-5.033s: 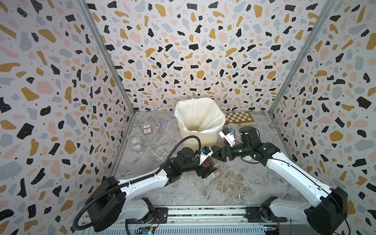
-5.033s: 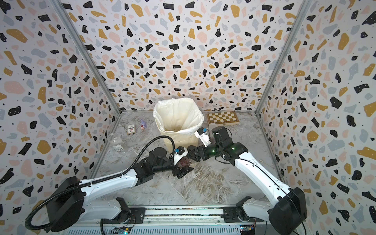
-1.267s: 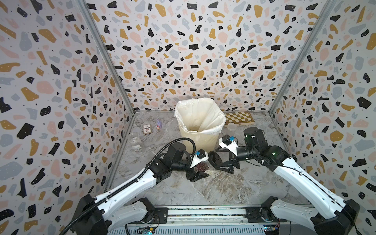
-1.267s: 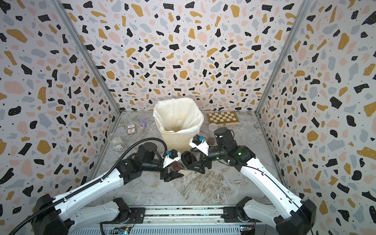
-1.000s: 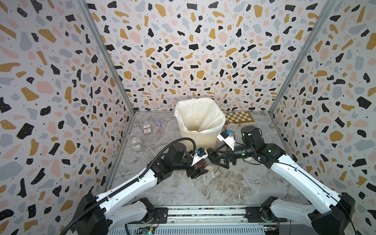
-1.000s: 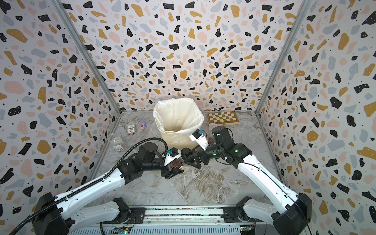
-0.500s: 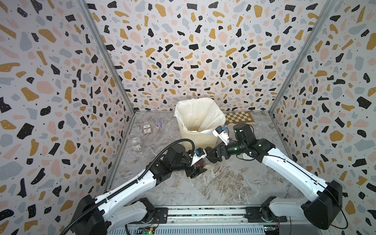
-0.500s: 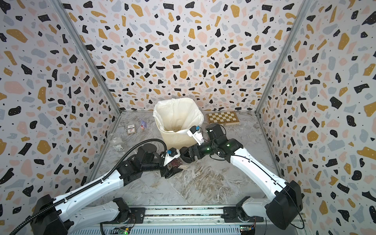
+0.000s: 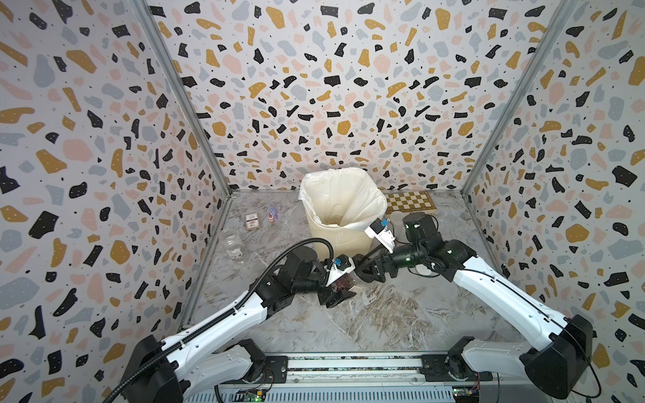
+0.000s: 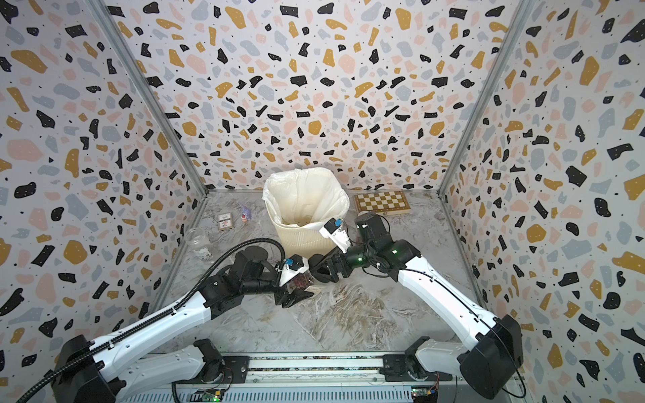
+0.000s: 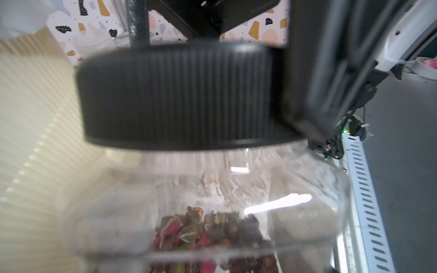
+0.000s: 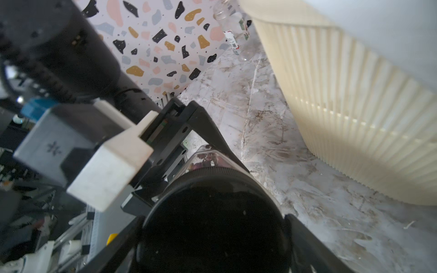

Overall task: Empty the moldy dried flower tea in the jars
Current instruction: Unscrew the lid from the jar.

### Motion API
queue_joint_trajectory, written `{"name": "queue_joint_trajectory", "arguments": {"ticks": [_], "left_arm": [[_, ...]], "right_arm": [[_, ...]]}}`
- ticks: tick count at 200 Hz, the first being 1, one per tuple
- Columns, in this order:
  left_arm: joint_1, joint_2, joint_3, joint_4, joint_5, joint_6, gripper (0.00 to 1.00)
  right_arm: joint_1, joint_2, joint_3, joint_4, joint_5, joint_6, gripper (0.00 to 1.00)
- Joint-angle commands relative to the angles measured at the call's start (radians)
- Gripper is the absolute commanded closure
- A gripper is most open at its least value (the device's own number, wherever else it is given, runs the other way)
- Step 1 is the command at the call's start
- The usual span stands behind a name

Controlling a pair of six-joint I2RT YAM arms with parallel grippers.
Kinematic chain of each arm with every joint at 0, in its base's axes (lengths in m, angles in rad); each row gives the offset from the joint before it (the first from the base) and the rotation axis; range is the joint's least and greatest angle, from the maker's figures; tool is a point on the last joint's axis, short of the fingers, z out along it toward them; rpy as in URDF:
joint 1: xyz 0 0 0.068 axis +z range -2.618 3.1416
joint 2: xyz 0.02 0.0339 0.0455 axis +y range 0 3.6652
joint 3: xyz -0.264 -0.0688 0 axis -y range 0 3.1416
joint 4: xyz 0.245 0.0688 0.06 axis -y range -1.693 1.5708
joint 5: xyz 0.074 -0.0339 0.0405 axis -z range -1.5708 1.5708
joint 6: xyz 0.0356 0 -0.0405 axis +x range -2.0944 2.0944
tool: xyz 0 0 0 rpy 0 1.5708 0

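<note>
Marble-patterned tabletop (image 9: 384,324), boxed in by terrazzo walls, lies bare on your near side. Both arms reach out from the near rail and meet at mid-table, in front of the bin.

Finding one: your left gripper (image 9: 338,288) is clamped across the body of a clear jar (image 10: 301,279). It holds the jar tipped on its side, cap end towards the right arm. Judged purpose: to brace the body so the cap can be turned from the opposite side. The dried rosebud tea (image 11: 203,231) lies heaped inside against the jar's low wall, sealed in.

Finding two: your right gripper (image 9: 363,270) faces the jar end-on, jaws set astride the ribbed black lid (image 12: 212,224). The right wrist view shows a finger at each flank of the lid. Whether they are pressing it cannot be told. The lid is seated on the jar.

Finding three: just beyond stands the cream ribbed bin (image 9: 335,240), its white liner (image 9: 342,195) open. In my judgement, working this close to it keeps the coming pour short.

Further back, a lidless labelled jar (image 9: 232,242) stands by the left wall and looks empty. A small card box (image 9: 252,221) and a toy figure (image 9: 272,213) sit far left, and a chessboard (image 9: 412,202) far right.
</note>
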Motion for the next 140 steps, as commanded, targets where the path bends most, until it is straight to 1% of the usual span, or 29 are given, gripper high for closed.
{"name": "queue_joint_trajectory", "arguments": {"ticks": [1,21,48,76,89,100,108,116,140], "left_arm": [[-0.005,-0.022,0.051,0.008,0.187,0.015,0.29],[-0.005,-0.022,0.068,-0.024,0.255,0.023,0.29],[-0.005,-0.013,0.107,-0.099,0.353,0.023,0.29],[-0.005,0.005,0.155,-0.211,0.416,0.071,0.29],[-0.004,0.007,0.155,-0.222,0.414,0.079,0.29],[-0.004,0.005,0.147,-0.214,0.396,0.081,0.29],[-0.002,0.003,0.138,-0.203,0.379,0.081,0.29],[0.000,0.001,0.128,-0.184,0.363,0.078,0.29],[0.006,0.002,0.109,-0.150,0.316,0.077,0.29]], "right_arm": [[0.001,-0.076,-0.044,0.065,-0.074,-0.268,0.20],[0.001,-0.134,-0.090,0.101,-0.092,-0.445,0.18],[0.001,-0.165,-0.109,0.074,-0.148,-0.708,0.14],[0.001,-0.161,-0.099,0.040,-0.149,-0.857,0.11],[0.001,-0.159,-0.086,0.023,-0.156,-0.893,0.09],[0.001,-0.157,-0.075,0.022,-0.166,-0.891,0.06],[0.001,-0.157,-0.066,0.027,-0.175,-0.871,0.03],[0.000,-0.159,-0.057,0.040,-0.179,-0.825,0.00],[0.000,-0.162,-0.024,0.017,-0.202,-0.765,0.01]]}}
